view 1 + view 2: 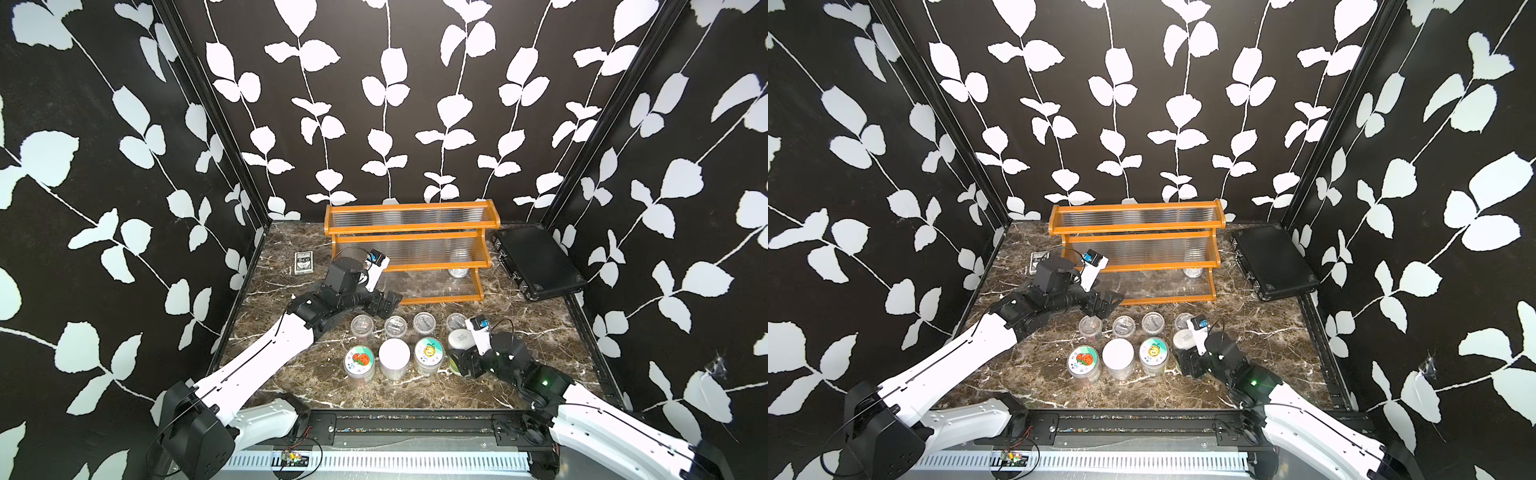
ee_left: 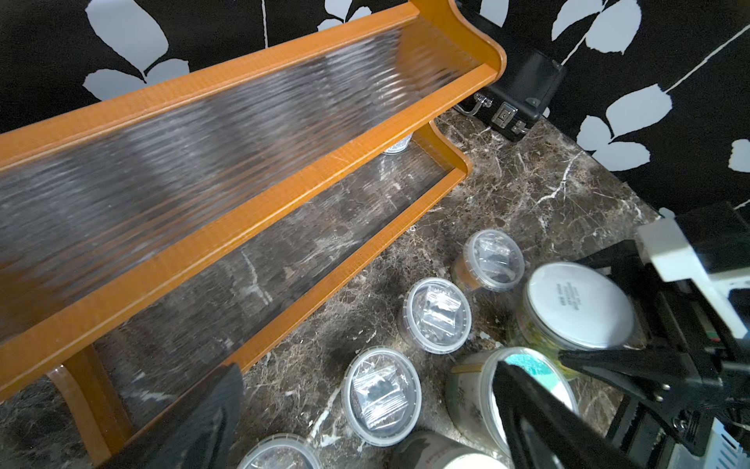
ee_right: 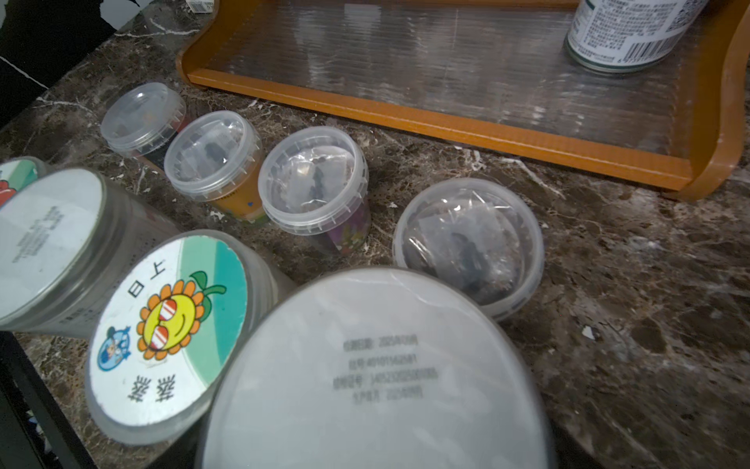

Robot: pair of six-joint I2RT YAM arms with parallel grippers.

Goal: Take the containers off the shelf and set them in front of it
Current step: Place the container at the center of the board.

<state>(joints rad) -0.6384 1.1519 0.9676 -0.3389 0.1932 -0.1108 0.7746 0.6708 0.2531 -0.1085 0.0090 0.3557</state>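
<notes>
Right wrist view puts the one container left on the shelf [image 3: 406, 117] in plain sight: the tin can [image 3: 625, 36], upright on the lowest tier at its right end, just beside the curved end post. As a judgement, it is stiff metal with a smooth printed wrap, so it will not give under the jaws but could slip. It is probably heavier than the plastic cups if full. The best hold looks to be across the round wall at mid-height, below the rim. In a top view the can [image 1: 458, 270] shows partly through the ribbed middle tier, which overhangs it, so a low reach from the front seems wiser than one from above. The right gripper [image 1: 462, 360] is nearest but occupied: its fingers lie against both sides of the fourth jar [image 3: 373, 365], clasping it at the right end of the jar row. The left gripper [image 1: 388, 303] hangs spread and empty by the shelf's left front corner, beside the four small cups [image 1: 395, 326]. Those cups and the three other jars [image 1: 393, 353] stand in two rows before the shelf — they crowd the direct path to the can. The black case [image 1: 538, 266] lies beyond the shelf's right end, and the card box [image 1: 304, 263] sits well apart on the left.
</notes>
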